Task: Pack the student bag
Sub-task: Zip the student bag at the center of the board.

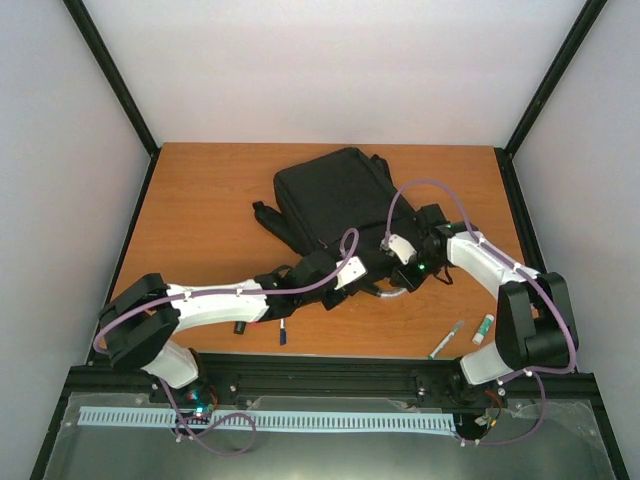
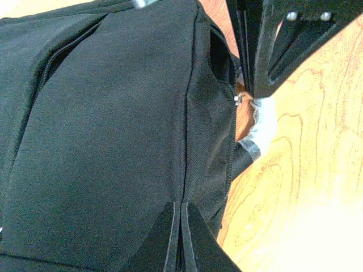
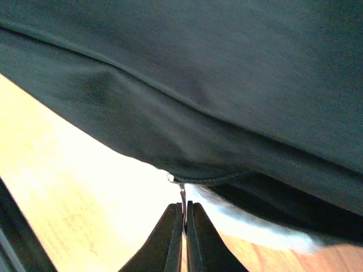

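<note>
Nearest, along the front edge of the orange-brown wooden table (image 1: 200,210): short dark blue pen (image 1: 283,333), slim grey marker (image 1: 446,339), small white-and-green tube (image 1: 484,328), all too small to read. Farther in, left gripper (image 2: 180,212) pressed fully together at a seam of the large black soft fabric backpack (image 1: 335,195); cloth pinched or not, impossible to tell. Beside it, right gripper (image 3: 183,212) clamped on a small metal zip pull (image 3: 182,192) at the bag's near edge. Blurred whitish thing (image 3: 249,224) half hidden under that edge. Backpack flat mid-table, near edge covered by both wrists from overhead.
</note>
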Motion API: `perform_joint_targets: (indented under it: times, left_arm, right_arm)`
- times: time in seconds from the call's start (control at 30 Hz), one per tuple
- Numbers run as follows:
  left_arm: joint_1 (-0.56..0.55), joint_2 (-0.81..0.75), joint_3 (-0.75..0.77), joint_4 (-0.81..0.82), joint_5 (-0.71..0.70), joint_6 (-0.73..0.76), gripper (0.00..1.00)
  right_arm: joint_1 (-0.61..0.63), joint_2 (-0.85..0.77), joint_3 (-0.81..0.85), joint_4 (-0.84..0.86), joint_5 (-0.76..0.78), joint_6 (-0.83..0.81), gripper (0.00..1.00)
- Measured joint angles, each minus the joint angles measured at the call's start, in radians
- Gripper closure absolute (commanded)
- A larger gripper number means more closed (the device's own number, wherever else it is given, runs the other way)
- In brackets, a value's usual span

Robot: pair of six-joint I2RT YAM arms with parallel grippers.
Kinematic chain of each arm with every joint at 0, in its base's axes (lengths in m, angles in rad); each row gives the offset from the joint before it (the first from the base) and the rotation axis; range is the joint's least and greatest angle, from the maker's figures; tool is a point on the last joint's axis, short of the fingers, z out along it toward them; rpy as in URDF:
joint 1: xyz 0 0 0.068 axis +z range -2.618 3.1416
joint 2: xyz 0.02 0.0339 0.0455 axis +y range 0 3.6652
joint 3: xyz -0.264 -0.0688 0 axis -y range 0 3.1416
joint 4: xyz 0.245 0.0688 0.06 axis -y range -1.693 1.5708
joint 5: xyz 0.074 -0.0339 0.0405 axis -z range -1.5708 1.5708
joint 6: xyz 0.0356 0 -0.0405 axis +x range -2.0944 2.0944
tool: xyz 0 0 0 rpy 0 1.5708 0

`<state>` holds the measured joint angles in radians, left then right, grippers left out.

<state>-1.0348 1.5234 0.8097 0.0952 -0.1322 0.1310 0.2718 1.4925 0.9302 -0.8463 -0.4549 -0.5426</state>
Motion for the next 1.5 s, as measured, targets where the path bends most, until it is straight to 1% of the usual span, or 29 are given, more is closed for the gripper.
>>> perform_joint_targets:
  times: [0.17, 0.47, 0.57, 0.7, 0.87, 0.97, 1.07, 1.23, 1.33, 1.37, 1.4, 1.43, 1.47, 1.5]
  left_arm:
    - [0.000, -0.039, -0.022, -0.014, -0.008, -0.013, 0.99]
    - [0.000, -0.114, -0.066, -0.051, -0.035, -0.038, 0.99]
    - [0.000, -0.144, -0.079, -0.061, -0.041, -0.049, 0.99]
    - [0.000, -0.202, -0.101, -0.087, -0.044, -0.070, 0.99]
    - [0.000, -0.283, -0.140, -0.136, -0.056, -0.102, 0.99]
    - [0.000, -0.296, -0.143, -0.163, -0.076, -0.134, 0.99]
    - [0.000, -0.303, -0.150, -0.175, -0.126, -0.187, 0.99]
    - [0.031, -0.304, -0.166, -0.205, -0.229, -0.301, 0.99]
    - [0.095, -0.300, -0.180, -0.196, -0.269, -0.349, 0.99]
    - [0.119, -0.298, -0.187, -0.188, -0.278, -0.358, 0.95]
    - [0.156, -0.291, -0.194, -0.174, -0.288, -0.368, 0.85]
    - [0.184, -0.283, -0.195, -0.166, -0.293, -0.373, 0.72]
    - [0.225, -0.267, -0.195, -0.153, -0.294, -0.386, 0.63]
    - [0.252, -0.253, -0.191, -0.147, -0.296, -0.386, 0.56]
  right_arm:
    - [-0.082, 0.018, 0.018, -0.008, 0.035, -0.036, 0.97]
    - [-0.244, 0.128, 0.111, -0.011, 0.082, -0.106, 0.97]
    - [-0.280, 0.178, 0.150, 0.000, 0.097, -0.124, 0.97]
    - [-0.299, 0.242, 0.186, 0.021, 0.101, -0.136, 0.97]
    - [-0.304, 0.272, 0.193, 0.044, 0.087, -0.138, 0.97]
    - [-0.299, 0.274, 0.193, 0.043, 0.069, -0.138, 0.97]
    - [-0.279, 0.266, 0.174, 0.053, 0.055, -0.139, 0.97]
    - [-0.191, 0.202, 0.104, 0.059, 0.054, -0.137, 0.97]
    - [-0.118, 0.161, 0.075, 0.062, 0.051, -0.123, 0.97]
    - [-0.094, 0.150, 0.066, 0.065, 0.049, -0.116, 0.97]
    - [-0.068, 0.143, 0.059, 0.068, 0.047, -0.108, 0.97]
    - [-0.040, 0.137, 0.054, 0.072, 0.043, -0.099, 0.97]
    - [-0.012, 0.134, 0.053, 0.074, 0.039, -0.089, 0.97]
    - [0.014, 0.134, 0.053, 0.078, 0.031, -0.076, 0.97]
